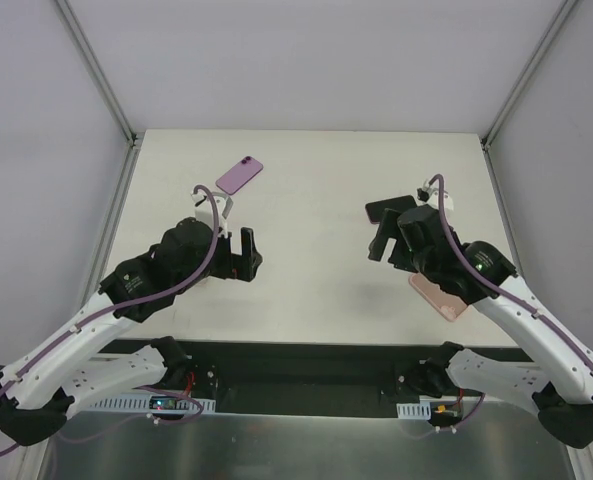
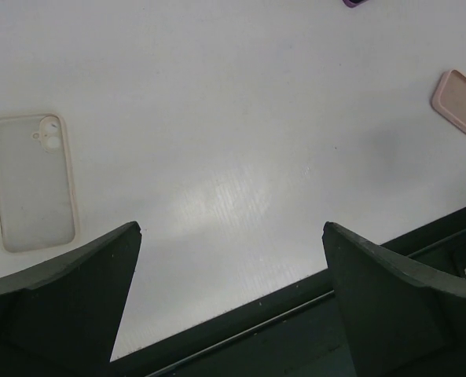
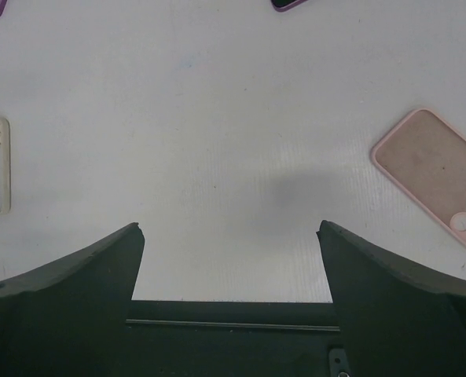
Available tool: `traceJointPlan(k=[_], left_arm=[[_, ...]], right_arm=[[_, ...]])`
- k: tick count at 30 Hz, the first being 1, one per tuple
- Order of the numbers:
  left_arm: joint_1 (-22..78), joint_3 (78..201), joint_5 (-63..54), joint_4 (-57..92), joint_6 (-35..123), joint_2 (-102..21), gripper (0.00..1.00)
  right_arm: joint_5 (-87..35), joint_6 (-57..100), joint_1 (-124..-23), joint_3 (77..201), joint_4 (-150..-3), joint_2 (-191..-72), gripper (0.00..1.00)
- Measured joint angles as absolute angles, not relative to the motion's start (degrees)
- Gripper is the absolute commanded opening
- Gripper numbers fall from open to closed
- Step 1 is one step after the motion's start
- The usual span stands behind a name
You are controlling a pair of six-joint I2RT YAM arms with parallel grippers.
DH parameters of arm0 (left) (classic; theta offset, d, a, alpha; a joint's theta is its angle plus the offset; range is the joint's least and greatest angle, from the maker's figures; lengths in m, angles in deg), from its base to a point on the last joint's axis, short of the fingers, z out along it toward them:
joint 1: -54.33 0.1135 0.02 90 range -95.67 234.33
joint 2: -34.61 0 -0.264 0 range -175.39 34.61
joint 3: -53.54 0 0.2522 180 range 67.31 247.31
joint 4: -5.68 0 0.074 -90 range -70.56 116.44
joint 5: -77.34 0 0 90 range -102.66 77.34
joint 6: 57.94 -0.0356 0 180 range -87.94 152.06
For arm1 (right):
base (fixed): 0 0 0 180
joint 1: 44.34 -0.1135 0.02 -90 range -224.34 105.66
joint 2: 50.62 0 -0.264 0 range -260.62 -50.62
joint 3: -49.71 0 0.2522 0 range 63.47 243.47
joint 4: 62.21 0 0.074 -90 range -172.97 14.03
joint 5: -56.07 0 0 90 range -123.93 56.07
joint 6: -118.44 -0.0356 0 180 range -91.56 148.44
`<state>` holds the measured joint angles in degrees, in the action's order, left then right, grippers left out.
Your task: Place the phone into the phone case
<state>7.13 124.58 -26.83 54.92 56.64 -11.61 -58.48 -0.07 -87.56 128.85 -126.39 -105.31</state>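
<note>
**A:** What is the top view giving you that the wrist views are not?

**B:** Both arms at once, and the purple slab (image 1: pixel 239 174) whole. It is lying flat at the back of the table (image 1: pixel 316 300), left of centre, a rounded rectangle. Phone or case, I cannot tell. The right wrist view is catching only a corner of it.

**A:** And the other way round?

**B:** The left arm is hiding the clear case (image 2: pixel 32 182) from above. The left wrist view is showing it flat on the table, see-through with a cream rim and a camera cut-out in one corner. Nothing is sitting in it.

**A:** The left gripper?

**B:** The left gripper (image 2: pixel 231 232) is hanging spread wide over bare white table, pinching nothing. Up close the table is showing a faint ribbed sheen.

**A:** Where is the phone?

**B:** The dark phone (image 1: pixel 389 209) is lying right of centre, outside every case. From above, its near end is disappearing under the right gripper (image 3: pixel 229 229). That one is spread wide too, gripping nothing.

**A:** And the far right?

**B:** The pink case (image 3: pixel 433 177) is lying hollow side up, matte, with a raised lip and a camera opening. It is holding nothing. In the top view the right arm is covering part of it.
</note>
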Motion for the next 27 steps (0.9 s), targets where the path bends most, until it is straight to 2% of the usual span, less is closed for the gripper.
traceJointPlan(k=[10,19,27], left_arm=[[7.1,121.0,-32.3,54.4,52.2,-13.7,0.99],[7.1,115.7,-37.3,54.9,50.6,-14.0,0.97],[7.1,115.5,-37.9,54.7,50.6,-10.9,0.97]], right_arm=[[-65.8,-2.0,-84.8,135.8,-128.5,-116.4,0.96],[-67.1,-6.9,-66.7,149.4,-127.5,-140.0,0.99],[-67.5,-19.3,-59.4,163.1,-130.0,-160.8,0.99]])
